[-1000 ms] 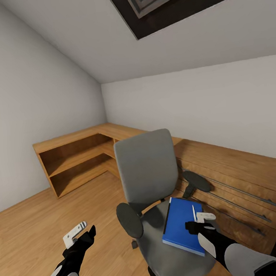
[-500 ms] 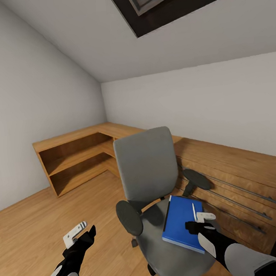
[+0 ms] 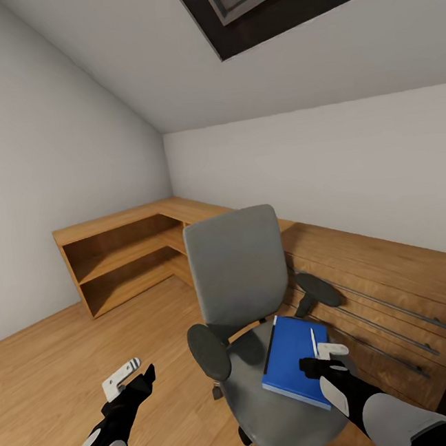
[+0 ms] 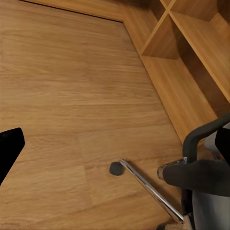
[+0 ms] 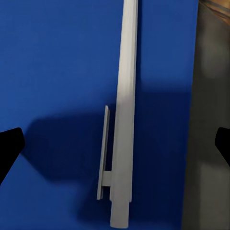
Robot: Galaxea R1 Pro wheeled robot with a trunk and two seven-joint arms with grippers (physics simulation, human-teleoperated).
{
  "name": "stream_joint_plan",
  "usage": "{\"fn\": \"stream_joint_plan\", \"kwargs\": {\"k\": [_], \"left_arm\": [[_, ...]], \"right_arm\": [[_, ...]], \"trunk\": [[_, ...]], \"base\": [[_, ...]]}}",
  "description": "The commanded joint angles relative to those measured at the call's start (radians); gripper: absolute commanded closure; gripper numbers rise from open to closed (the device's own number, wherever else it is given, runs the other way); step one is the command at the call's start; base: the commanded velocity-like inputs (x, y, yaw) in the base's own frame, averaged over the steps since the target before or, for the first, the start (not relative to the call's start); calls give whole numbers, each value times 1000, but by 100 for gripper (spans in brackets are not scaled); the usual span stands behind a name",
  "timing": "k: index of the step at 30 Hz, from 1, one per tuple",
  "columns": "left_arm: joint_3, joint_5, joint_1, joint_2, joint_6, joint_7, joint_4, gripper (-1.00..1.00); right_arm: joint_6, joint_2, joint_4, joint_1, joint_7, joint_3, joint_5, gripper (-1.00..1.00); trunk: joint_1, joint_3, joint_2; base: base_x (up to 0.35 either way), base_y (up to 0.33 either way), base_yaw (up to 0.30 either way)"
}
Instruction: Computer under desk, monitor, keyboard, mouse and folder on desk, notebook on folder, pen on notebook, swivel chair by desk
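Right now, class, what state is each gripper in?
Left gripper: open, holding nothing, out over the wood floor.
Right gripper: open, poised over the white pen on the blue folder.

wood floor (image 4: 72,96), swivel chair (image 4: 206,177) chrome leg, wooden shelving (image 4: 191,43)

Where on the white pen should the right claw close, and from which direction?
Grip the pen mid-barrel, coming straight down from above. It lies flat on the blue folder on the swivel chair, so only its long sides are free; the right claw hovers over it, open.
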Motion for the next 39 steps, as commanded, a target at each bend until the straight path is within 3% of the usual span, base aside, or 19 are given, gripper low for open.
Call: {"fn": "stream_joint_plan", "kwargs": {"k": [1,39], "left_arm": [[-2,3,-1,1,3,7,-2,-100],[-1,3,-1,1,5,7,-2,-100]], "right_arm": [[2,0,0,0,-5,10,-13,100],[7,0,0,0,-5,10,-13,100]], "trunk": [[0,-1,0],[0,-1,0]], "base": [[0,0,0],[0,0,0]]}}
